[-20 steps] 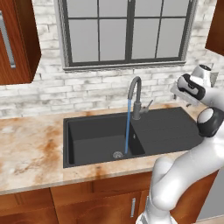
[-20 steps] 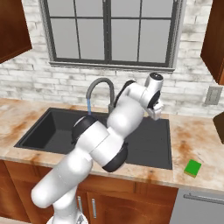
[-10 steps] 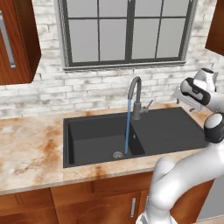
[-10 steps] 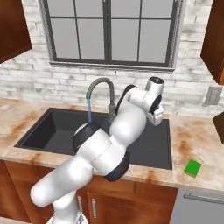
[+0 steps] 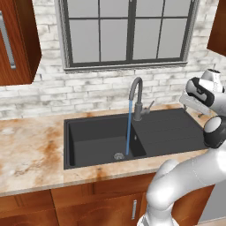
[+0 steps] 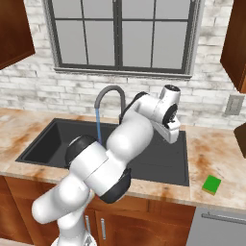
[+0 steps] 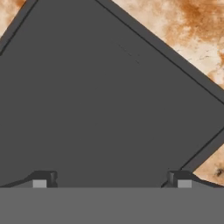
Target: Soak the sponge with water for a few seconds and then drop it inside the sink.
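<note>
Swung further right across the drainboard (image 5: pixel 170 128) toward the counter's (image 6: pixel 216 153) right end, arm (image 6: pixel 139 125) now reaching out longer over the sink's (image 6: pixel 57 139) flat side. Wrist turned too, bringing the gripper (image 6: pixel 172 133) lower and nearer the drainboard's right edge, closer to the sponge (image 6: pixel 211 184) than a second ago.

Setting: domestic kitchen (rendered). Evidence: dark charcoal sink (image 5: pixel 97 137) with joined drainboard (image 5: pixel 170 128), set into a mottled orange-and-cream stone counter (image 5: pixel 31 152); curved grey faucet (image 5: pixel 137 95) running a thin blue stream of water (image 5: pixel 128 128); whitewashed brick backsplash (image 5: pixel 44 95); dark-framed multi-pane window (image 5: pixel 128 33) above; reddish wood cabinets (image 5: pixel 17 39) overhead and below the counter; wall outlet (image 6: pixel 234 104) at right.
</note>
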Available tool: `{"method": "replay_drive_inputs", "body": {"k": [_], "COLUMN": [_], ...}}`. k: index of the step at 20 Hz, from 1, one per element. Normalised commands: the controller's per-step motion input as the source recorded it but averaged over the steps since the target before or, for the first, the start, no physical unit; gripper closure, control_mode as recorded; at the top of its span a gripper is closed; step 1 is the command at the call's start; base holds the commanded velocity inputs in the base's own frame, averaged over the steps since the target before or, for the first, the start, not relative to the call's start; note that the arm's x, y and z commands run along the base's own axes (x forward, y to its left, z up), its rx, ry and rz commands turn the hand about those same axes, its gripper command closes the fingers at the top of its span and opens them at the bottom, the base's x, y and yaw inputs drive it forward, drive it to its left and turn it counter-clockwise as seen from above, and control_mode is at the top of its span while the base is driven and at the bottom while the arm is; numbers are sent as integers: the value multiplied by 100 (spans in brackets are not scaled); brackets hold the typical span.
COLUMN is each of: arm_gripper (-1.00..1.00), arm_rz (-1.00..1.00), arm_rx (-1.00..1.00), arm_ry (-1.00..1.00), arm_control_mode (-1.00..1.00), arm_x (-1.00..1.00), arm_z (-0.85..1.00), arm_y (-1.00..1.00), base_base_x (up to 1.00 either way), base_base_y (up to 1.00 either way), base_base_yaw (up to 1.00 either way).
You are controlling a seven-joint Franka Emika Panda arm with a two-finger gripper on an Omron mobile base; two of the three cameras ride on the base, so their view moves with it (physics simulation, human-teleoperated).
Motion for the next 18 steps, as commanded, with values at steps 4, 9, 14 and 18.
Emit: {"method": "replay_drive_inputs", "body": {"k": [4, 9, 14, 18], "arm_gripper": [-100, -100, -100, -100], "arm_rz": [0, 0, 0, 0], "arm_rx": [0, 0, 0, 0], "arm_ry": [10, 7, 7, 7], "arm_control_mode": [-100, -100, -100, -100], "arm_x": [-43, -46, -33, -30], "arm_z": [-13, -3, 0, 0], "arm_y": [0, -10, -38, -52], "base_base_x": [0, 0, 0, 0], "base_base_y": [0, 0, 0, 0], "base_base_yaw": [0, 0, 0, 0]}}
